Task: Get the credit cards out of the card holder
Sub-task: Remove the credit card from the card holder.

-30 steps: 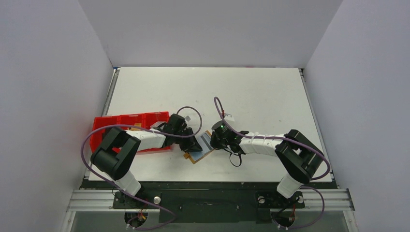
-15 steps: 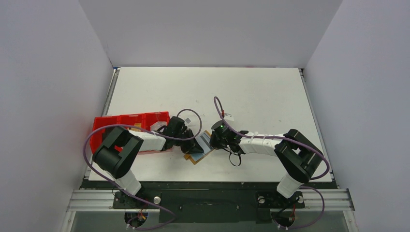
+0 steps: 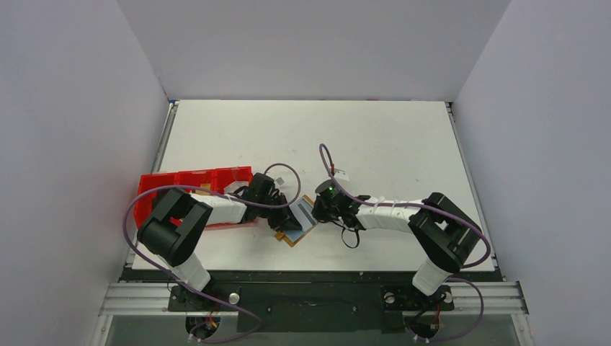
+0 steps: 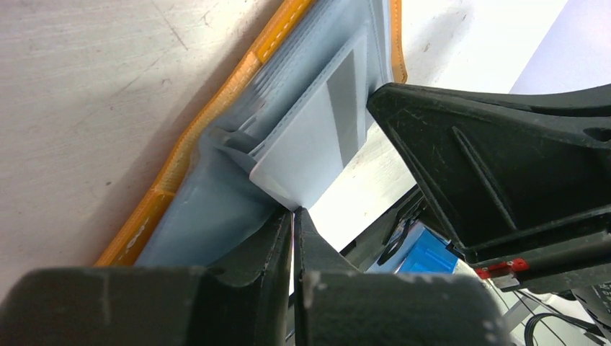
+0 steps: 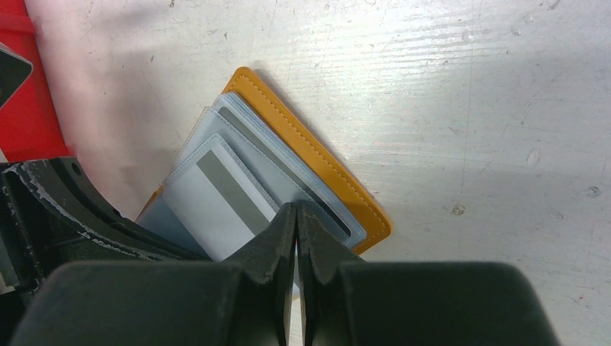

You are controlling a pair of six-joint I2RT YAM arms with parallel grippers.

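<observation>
Because the pull that comes next runs along the card's length, check the lie first: the tan, stitched, leather-look rectangular card holder rests flat on the white table, set diagonally between your two arms, just beside the red plastic compartment tray. The pale blue-grey, dark-striped rectangular credit card sticks partway out of the clear sleeves, and its free end points toward your left arm, so that arm is the nearer one and the one to draw it. Your left gripper is clenched, with the card's near corner meeting its tips; it looks to be nipping only that corner, a thin bite that could slip. Your right gripper is closed too, its tips down on the sleeves at the holder's opposite end. Whether it pinches a sleeve or only pins the holder to the table cannot be told. Judging by this, you should draw the left hand back along the card's long axis, away from the right gripper, low and straight so the card clears its sleeve without twisting.
</observation>
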